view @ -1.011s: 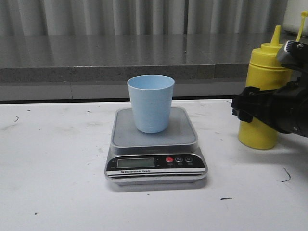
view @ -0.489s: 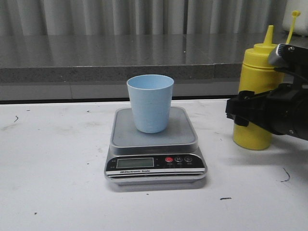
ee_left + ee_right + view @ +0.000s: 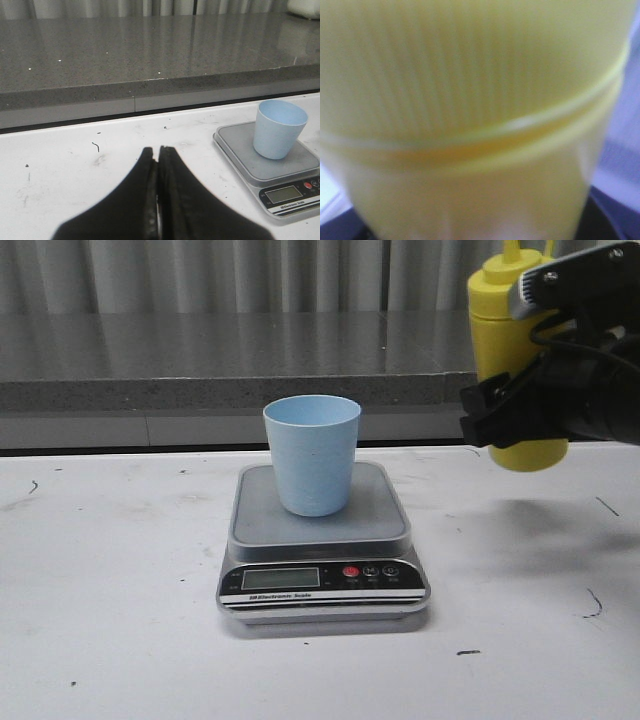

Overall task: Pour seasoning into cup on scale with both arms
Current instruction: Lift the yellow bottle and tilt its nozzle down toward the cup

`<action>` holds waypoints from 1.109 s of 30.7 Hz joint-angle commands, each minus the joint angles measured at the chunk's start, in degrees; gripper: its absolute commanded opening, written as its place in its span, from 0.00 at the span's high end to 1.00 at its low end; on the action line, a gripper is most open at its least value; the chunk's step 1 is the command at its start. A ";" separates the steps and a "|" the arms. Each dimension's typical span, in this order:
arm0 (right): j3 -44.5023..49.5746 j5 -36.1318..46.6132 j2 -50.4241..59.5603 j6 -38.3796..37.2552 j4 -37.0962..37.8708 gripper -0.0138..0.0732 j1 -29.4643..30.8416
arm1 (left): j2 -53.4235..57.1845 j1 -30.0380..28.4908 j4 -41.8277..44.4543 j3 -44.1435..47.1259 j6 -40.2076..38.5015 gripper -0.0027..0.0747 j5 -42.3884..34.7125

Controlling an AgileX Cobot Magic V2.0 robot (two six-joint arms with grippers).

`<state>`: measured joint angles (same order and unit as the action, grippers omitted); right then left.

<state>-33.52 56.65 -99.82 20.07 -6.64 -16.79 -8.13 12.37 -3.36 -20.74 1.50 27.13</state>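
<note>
From my console, the big change over the last half second is the yellow seasoning bottle (image 3: 508, 370): it was standing on the white counter (image 3: 120, 600) at about 3 o'clock from the scale, and now my right gripper (image 3: 505, 415) has it lifted clear, its base hanging above the counter with a soft shadow under it. The bottle has also drifted a little toward the scale and looks close to upright, perhaps leaning slightly; its nozzle tip runs out of the top of the front view. The right gripper is clamped around the bottle's lower body, and in the right wrist view the ribbed yellow bottle (image 3: 470, 100) fills nearly the whole picture, blurred. The pale blue cup (image 3: 312, 454) has not shifted: it stands upright on the platform of the silver-grey digital scale (image 3: 260, 515), toward the back of it, at roughly 9 o'clock from the raised bottle and well apart from it. The scale's black front panel with its display and red button faces me. My left gripper (image 3: 158, 152) shows only in the left wrist view, fingers pressed together with nothing between them, held over bare counter, with the cup (image 3: 279, 128) and scale (image 3: 235, 150) off at about 2 o'clock from its tips.
</note>
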 commanded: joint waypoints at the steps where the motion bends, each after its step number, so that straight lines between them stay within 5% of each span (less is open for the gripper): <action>1: -4.79 -0.29 3.76 14.04 0.66 0.77 0.04 | -0.70 -0.12 -0.64 -1.55 -0.57 0.99 -4.83; 8: -11.52 -7.26 3.76 36.00 0.53 0.77 0.04 | -0.70 -0.12 -0.64 -1.55 -0.57 0.99 -4.83; 19: -19.10 -5.97 3.70 64.39 1.01 0.77 0.04 | -0.70 -0.12 -0.64 -1.55 -0.57 0.99 -4.83; 27: -23.70 -6.84 3.70 78.10 4.10 0.77 0.04 | -0.70 -0.12 -0.64 -1.55 -0.57 0.99 -4.83; 34: -23.83 -7.08 3.70 79.58 5.12 0.77 0.04 | -0.70 -0.12 -0.64 -1.55 -0.57 0.99 -4.83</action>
<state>-55.09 43.00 -99.15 98.58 -2.14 -16.79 -8.13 12.37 -3.36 -20.74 1.50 27.13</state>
